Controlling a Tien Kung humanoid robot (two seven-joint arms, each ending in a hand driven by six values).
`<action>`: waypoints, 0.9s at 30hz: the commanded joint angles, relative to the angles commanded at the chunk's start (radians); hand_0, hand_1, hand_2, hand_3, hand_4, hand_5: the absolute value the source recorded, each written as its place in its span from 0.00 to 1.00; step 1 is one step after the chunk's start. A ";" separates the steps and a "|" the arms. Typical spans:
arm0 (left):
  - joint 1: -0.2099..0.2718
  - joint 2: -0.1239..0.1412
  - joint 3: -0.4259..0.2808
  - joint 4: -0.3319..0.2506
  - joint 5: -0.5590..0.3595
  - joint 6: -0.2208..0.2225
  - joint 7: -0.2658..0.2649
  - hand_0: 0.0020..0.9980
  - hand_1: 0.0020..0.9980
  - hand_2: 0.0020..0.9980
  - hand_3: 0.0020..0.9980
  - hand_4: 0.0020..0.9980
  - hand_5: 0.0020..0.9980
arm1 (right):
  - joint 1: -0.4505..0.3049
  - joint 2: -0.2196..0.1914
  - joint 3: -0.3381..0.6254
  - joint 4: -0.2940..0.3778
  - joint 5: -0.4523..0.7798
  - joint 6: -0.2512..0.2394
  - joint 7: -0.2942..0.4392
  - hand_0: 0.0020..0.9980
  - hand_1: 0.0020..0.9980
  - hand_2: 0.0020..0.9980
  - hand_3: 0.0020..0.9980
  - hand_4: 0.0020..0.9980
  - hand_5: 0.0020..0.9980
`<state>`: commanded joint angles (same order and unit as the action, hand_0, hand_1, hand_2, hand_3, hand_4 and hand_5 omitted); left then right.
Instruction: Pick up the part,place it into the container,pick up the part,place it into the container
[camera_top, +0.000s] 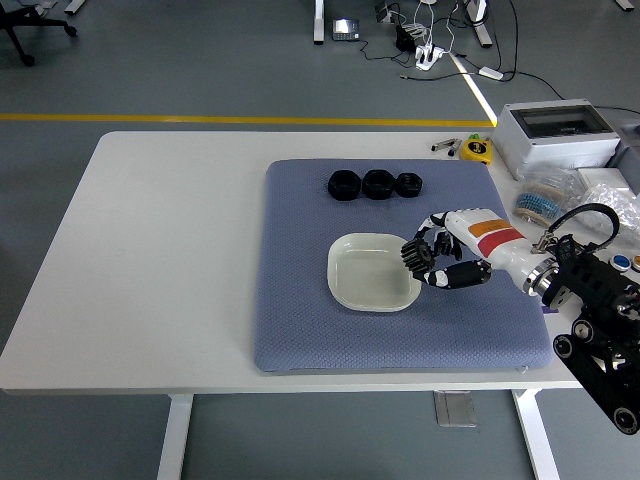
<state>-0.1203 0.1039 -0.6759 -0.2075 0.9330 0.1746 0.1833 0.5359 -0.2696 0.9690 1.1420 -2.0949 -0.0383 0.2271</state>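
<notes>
At the dish's (372, 272) right rim, the right hand (437, 262) pinches a gear (416, 253) in curled fingers. Released here, the gear could strike the rim and roll off onto the mat (300, 320).

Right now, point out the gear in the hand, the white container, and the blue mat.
gear (415, 255), head view, toothed rim.
white container (372, 272), head view, bare floor.
blue mat (300, 300), head view, bare left part.
</notes>
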 joint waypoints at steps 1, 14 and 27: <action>0.000 0.001 0.000 0.000 0.002 -0.001 0.000 0.71 0.72 0.75 0.67 0.69 0.68 | 0.015 0.004 -0.019 -0.004 0.005 0.000 0.000 0.07 0.22 0.37 0.51 0.75 0.43; -0.001 0.008 -0.006 -0.003 0.016 -0.005 0.006 0.71 0.72 0.75 0.67 0.69 0.68 | 0.169 0.073 -0.233 -0.144 -0.025 0.028 -0.006 0.09 0.24 0.42 0.53 0.78 0.40; -0.008 0.011 -0.006 -0.004 0.017 -0.006 0.007 0.71 0.72 0.76 0.67 0.70 0.68 | 0.226 0.098 -0.266 -0.241 -0.087 0.014 -0.036 0.11 0.27 0.46 0.55 0.81 0.39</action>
<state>-0.1281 0.1147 -0.6822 -0.2113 0.9501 0.1687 0.1900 0.7619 -0.1714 0.7030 0.9012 -2.1816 -0.0244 0.1914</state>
